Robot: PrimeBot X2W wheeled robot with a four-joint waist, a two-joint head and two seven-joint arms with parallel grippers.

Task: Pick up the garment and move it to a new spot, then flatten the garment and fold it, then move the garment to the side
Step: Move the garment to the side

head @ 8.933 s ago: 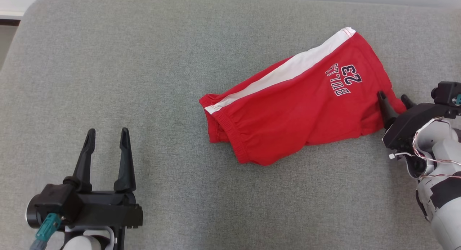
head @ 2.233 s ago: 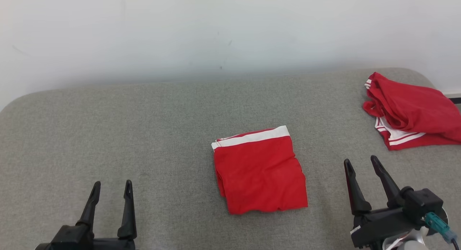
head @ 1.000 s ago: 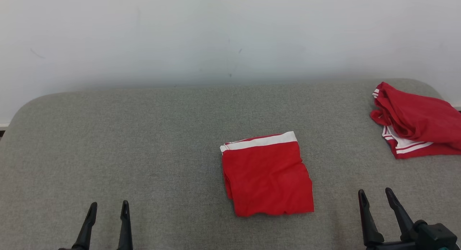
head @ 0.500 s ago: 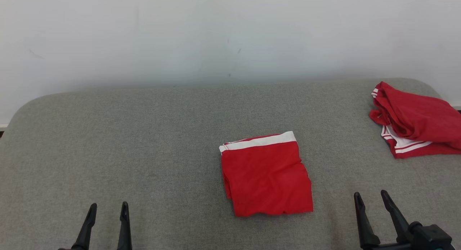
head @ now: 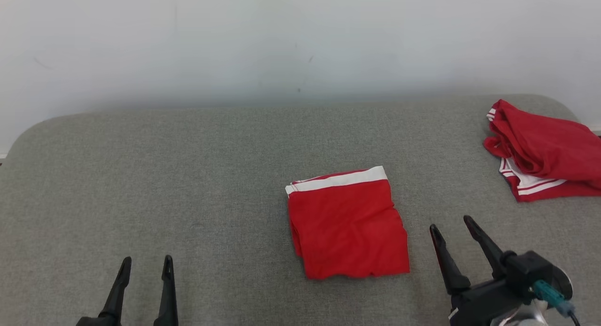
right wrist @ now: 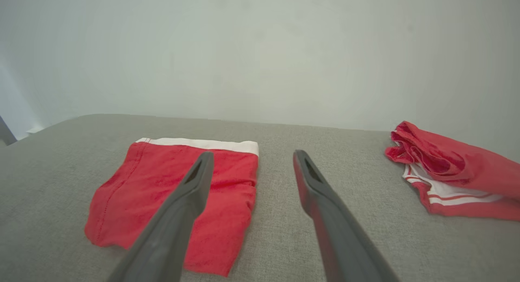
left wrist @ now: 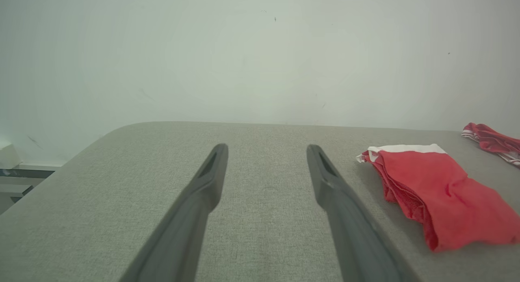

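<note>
The garment (head: 347,225) is a red pair of shorts with a white stripe, folded into a neat square and lying flat in the middle of the grey padded table (head: 188,175). It also shows at the right in the left wrist view (left wrist: 438,196) and at the left in the right wrist view (right wrist: 170,192). My right gripper (head: 451,223) stands open just right of the garment's near right corner, apart from it, with nothing between its fingers. My left gripper (head: 146,262) is open and empty at the lower left, well away from the garment.
A second red garment (head: 544,150) with white stripes lies crumpled at the table's far right edge, seen too in the right wrist view (right wrist: 451,172). A pale wall (head: 300,39) rises directly behind the table. Bare grey surface spreads left of the folded shorts.
My right gripper has moved up and left, nearer the folded garment's right side. The head view has shifted slightly. The garment lies where it was; the left gripper has barely moved.
</note>
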